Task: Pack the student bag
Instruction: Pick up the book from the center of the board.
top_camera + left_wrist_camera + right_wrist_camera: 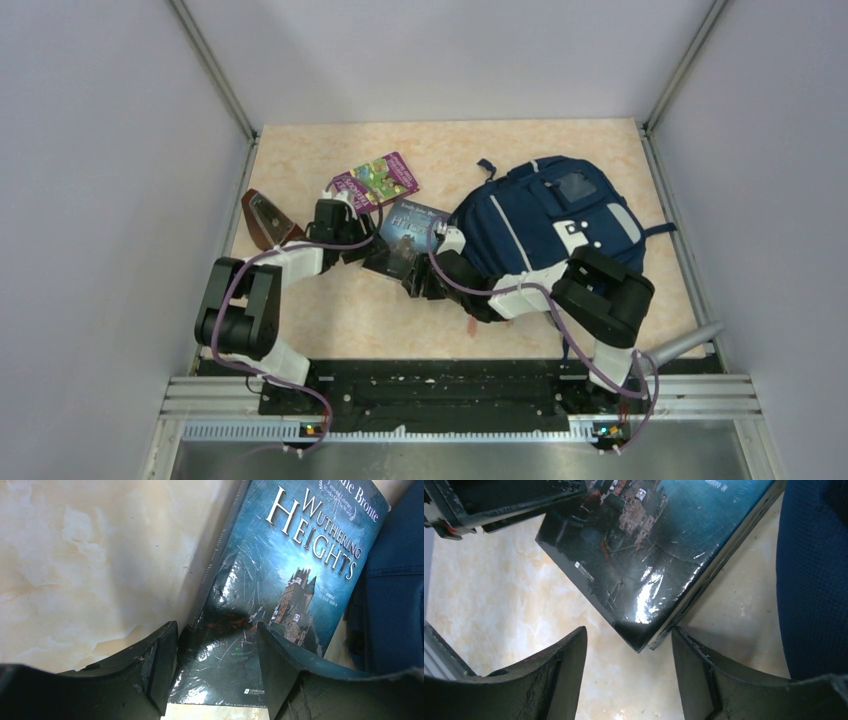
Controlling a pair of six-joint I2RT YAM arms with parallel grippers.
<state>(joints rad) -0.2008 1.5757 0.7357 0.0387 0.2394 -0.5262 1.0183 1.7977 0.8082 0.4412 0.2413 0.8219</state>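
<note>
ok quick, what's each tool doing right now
left tool: open, jaws apart over the lower end of the book, holding nothing
right tool: open, a corner of the book between its jaws, not gripped

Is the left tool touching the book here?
Cannot tell. In the left wrist view the left tool straddles the book at its near end, one finger beside the spine, the other overlapping the cover, but neither contact nor a gap shows plainly.
</note>
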